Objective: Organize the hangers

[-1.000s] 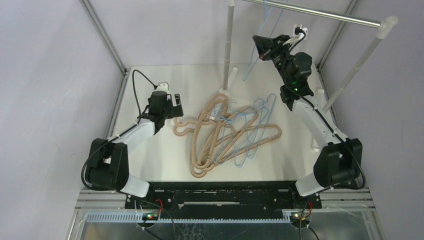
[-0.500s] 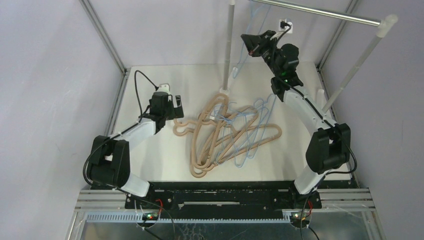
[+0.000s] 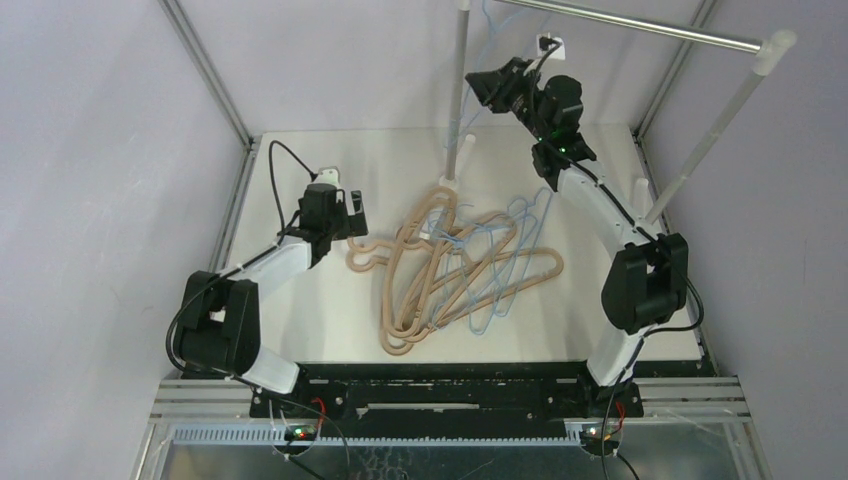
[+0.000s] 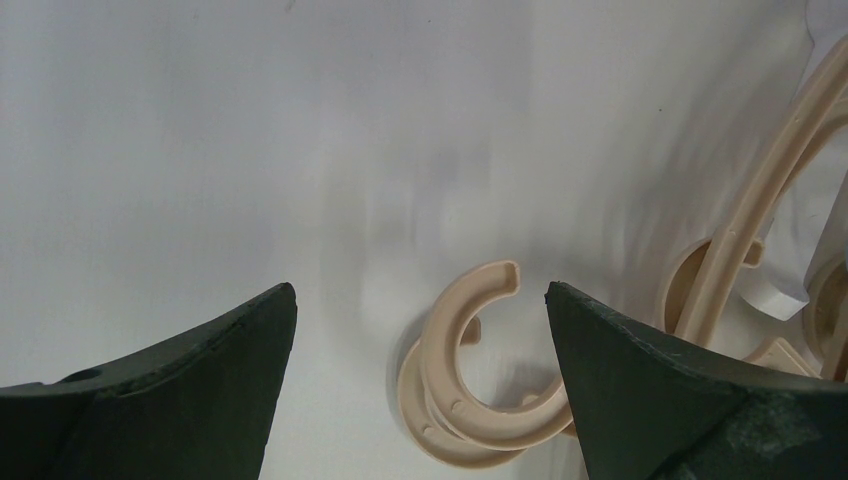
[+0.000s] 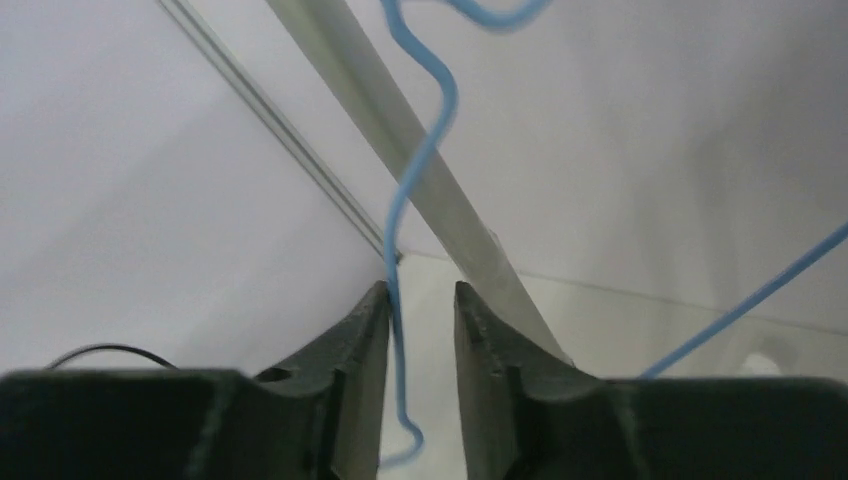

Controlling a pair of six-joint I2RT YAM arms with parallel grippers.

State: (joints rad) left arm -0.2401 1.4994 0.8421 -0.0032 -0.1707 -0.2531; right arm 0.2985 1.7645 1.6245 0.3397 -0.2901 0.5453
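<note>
A tangled pile of tan and light-blue hangers (image 3: pixel 450 270) lies in the middle of the table. My left gripper (image 3: pixel 352 215) is low at the pile's left end. In the left wrist view it (image 4: pixel 420 290) is open, and the stacked tan hooks (image 4: pixel 480 400) lie between its fingers, untouched. My right gripper (image 3: pixel 480 82) is raised near the left end of the rail (image 3: pixel 640 28). In the right wrist view it (image 5: pixel 422 290) is narrowly open around the wire of a light-blue hanger (image 5: pixel 420 170). The wire rests against the left finger only. The hanger's top is out of view.
The silver rail (image 5: pixel 400 110) runs across the back on white posts, one at centre back (image 3: pixel 459 90) and one at the right (image 3: pixel 715 125). Grey walls with metal frame bars enclose the table on three sides.
My right arm has swung left along the rail, and the blue hanger has moved left with it. The left arm and the pile have not moved.
</note>
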